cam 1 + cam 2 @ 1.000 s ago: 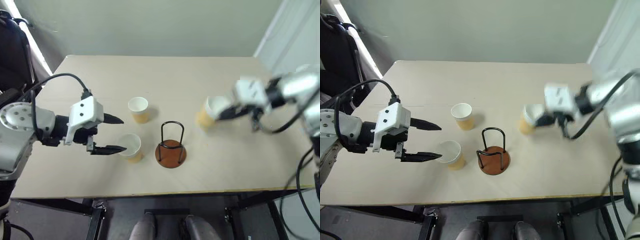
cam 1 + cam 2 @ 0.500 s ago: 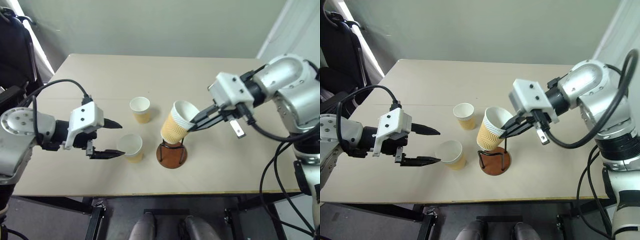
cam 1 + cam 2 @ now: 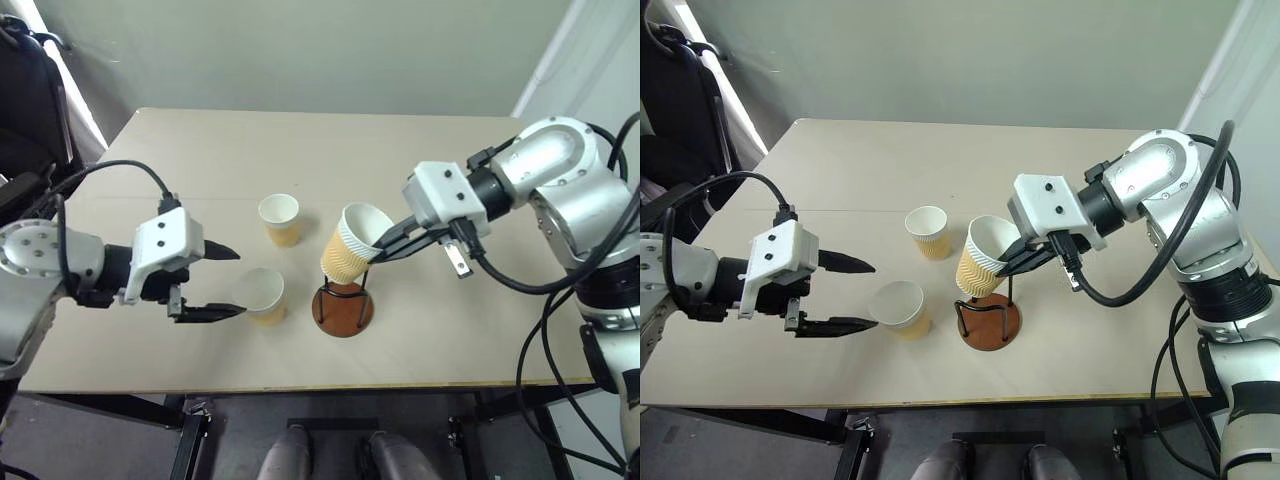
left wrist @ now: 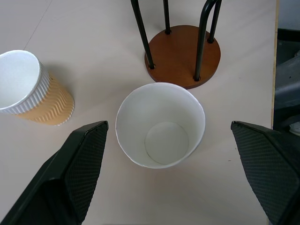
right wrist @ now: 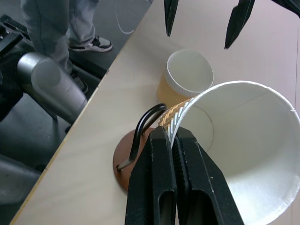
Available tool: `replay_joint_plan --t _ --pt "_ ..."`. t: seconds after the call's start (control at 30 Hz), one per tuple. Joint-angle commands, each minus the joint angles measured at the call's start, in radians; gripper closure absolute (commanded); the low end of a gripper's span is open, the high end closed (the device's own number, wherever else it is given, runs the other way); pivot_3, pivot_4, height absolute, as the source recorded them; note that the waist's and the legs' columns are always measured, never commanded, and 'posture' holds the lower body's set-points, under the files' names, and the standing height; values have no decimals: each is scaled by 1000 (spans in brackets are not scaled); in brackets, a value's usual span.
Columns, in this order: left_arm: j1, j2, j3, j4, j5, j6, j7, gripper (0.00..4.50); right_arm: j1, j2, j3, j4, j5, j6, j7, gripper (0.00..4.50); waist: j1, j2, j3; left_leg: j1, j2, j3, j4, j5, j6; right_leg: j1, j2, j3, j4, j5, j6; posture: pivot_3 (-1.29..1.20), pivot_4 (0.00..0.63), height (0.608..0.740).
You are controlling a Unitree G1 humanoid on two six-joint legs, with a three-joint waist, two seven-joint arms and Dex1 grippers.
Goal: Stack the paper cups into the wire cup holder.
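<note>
Paper cup, tilted, is pinched at its rim by my right gripper above the wire holder; my left gripper gapes beside a second cup. Left wrist: that cup between spread fingers. Right wrist: fingers clamp the rim.

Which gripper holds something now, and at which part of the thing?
The right gripper pinches one paper cup by its rim wall, above the wire cup holder. The left gripper holds nothing.
</note>
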Motion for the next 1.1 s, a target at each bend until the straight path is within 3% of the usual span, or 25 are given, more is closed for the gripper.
replay_joint_plan --t 0.03,0.07,0.13,0.5,0.57,0.7,0.83,1.1 --pt "6 20 50 -25 -10 0 2 0 3 -13 -2 -28 -5 -31 20 4476 0 0 0 0 0 0 0 0 0 0 0 0 0 0 0 0 150 740" --pt "4 20 47 -23 -10 -2 3 0 3 -11 -1 -27 -7 -30 18 4476 0 0 0 0 0 0 0 0 0 0 0 0 0 0 0 0 150 740" --pt "-5 20 38 -19 -9 -4 5 0 3 -7 4 -21 -16 -32 15 3897 0 0 0 0 0 0 0 0 0 0 0 0 0 0 0 0 150 740" --pt "-85 16 -47 -8 -3 -45 -49 0 14 -20 -25 13 -33 -15 -10 15 0 0 0 0 0 0 0 0 0 0 0 0 0 0 0 0 150 740" --pt "-91 22 -75 -28 -8 -59 -85 0 41 -48 -77 15 18 38 -7 15 1 0 0 0 0 0 0 0 0 0 0 0 0 0 0 0 150 740" --pt "-111 23 -160 -44 22 -104 -159 0 192 -139 -344 20 288 198 36 15 17 -1 0 -2 -1 0 0 0 0 0 0 0 -2 0 0 0 150 740" --pt "-124 23 -222 -14 78 -171 -215 0 302 -221 -504 6 362 264 -26 15 17 -1 0 -1 -1 1 0 -1 -1 1 -1 1 -2 0 0 0 150 740" --pt "-204 -55 -369 123 248 -319 -234 0 429 -268 -630 -132 449 334 -185 15 3 1 0 3 1 0 0 -1 -1 3 1 1 0 0 1 0 150 740"
